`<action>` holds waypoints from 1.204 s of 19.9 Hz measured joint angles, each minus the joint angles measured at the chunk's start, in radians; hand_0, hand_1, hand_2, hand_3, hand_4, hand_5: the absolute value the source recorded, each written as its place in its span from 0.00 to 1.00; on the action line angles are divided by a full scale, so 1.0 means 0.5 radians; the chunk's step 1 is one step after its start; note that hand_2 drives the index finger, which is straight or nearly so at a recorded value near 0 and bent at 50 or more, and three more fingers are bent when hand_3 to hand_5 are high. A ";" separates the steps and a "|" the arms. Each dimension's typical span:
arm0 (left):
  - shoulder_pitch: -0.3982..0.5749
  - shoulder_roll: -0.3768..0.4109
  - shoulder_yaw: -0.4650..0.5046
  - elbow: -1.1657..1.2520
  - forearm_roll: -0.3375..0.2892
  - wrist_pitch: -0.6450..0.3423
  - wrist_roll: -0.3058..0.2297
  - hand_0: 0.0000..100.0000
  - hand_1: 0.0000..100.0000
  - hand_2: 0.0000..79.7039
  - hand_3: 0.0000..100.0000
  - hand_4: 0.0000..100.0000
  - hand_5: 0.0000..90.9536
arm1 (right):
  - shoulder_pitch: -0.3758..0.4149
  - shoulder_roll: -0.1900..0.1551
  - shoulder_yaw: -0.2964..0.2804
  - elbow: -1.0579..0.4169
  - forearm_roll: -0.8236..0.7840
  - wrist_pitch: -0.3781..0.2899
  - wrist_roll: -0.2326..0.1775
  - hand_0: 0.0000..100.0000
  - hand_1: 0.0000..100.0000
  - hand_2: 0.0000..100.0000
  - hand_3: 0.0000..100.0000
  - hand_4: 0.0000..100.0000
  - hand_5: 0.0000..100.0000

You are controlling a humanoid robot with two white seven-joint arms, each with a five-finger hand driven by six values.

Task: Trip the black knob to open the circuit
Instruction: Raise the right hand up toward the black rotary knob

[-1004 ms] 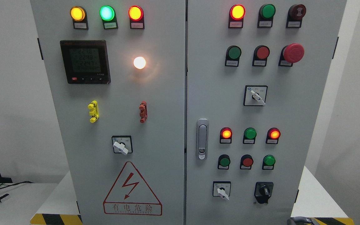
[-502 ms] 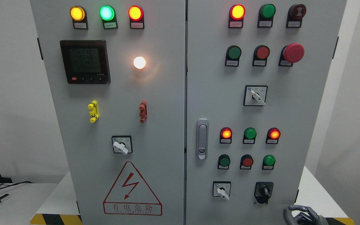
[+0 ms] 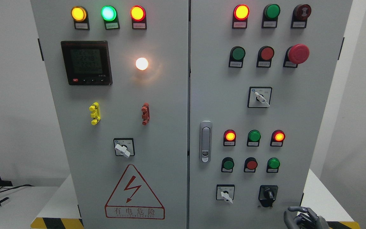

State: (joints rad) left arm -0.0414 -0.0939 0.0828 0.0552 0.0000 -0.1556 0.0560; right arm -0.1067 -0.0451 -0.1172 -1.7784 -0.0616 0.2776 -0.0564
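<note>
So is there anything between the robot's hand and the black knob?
No. In the head view, only bare grey cabinet door separates the right hand, low at the bottom edge, from the black knob up to its left.

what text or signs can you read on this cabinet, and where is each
"有电危险": on the red warning triangle sign with a lightning bolt, low on the left door.
Meter display: rows of digits, too blurred to read reliably.
Small labels under the indicator lamps and push buttons, and around the black knob: too small to read.
</note>
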 measured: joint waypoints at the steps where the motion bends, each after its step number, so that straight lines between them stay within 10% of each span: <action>1: 0.000 0.000 0.000 0.000 0.000 0.000 0.000 0.12 0.39 0.00 0.00 0.00 0.00 | -0.001 0.001 0.007 0.000 0.002 0.000 -0.006 0.49 0.80 0.46 0.81 0.74 0.76; 24: 0.000 0.000 0.000 0.000 0.000 0.000 0.000 0.12 0.39 0.00 0.00 0.00 0.00 | -0.037 0.009 0.088 0.024 0.016 0.002 -0.035 0.53 0.76 0.47 0.82 0.75 0.77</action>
State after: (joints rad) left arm -0.0414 -0.0939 0.0828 0.0552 0.0000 -0.1556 0.0560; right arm -0.1250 -0.0408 -0.0732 -1.7663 -0.0536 0.2787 -0.0738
